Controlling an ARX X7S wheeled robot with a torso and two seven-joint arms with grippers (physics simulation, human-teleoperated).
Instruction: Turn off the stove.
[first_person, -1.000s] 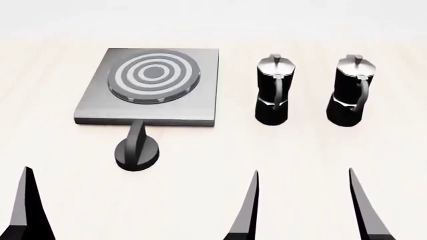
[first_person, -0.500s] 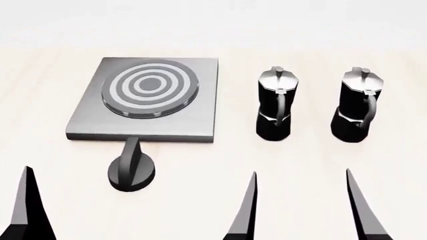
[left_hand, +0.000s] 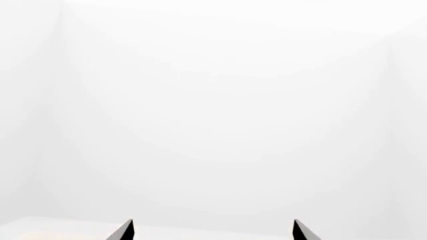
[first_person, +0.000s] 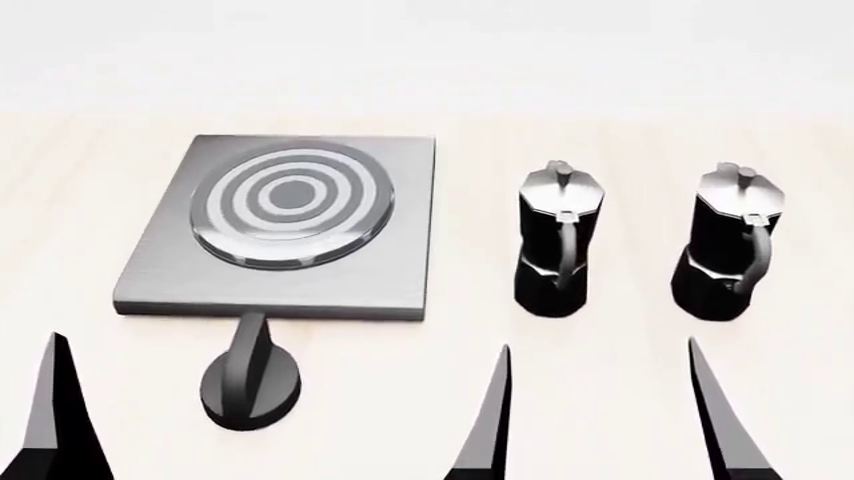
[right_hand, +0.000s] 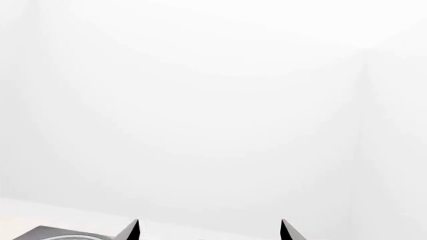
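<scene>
The stove (first_person: 174, 280) is a flat grey metal slab on the pale table at centre left in the head view, with a round burner (first_person: 291, 205) of pale and dark rings. Its black ridged knob (first_person: 250, 378) stands apart, just in front of the slab's near edge. My right gripper (first_person: 601, 420) is open and empty, low at the right, in front of the pots. My left gripper (left_hand: 212, 231) is open and empty; only one of its fingers (first_person: 54, 415) shows in the head view, left of the knob. A corner of the stove (right_hand: 53, 234) shows in the right wrist view beside my right gripper (right_hand: 210, 231).
Two black-and-silver moka pots (first_person: 558, 240) (first_person: 731, 245) stand upright side by side to the right of the stove. Both wrist views face mostly white wall beyond the pale table (first_person: 427, 380).
The head view has shifted: the stove, knob and pots sit lower and nearer in the picture. The gripper fingers hold the same places and stay open.
</scene>
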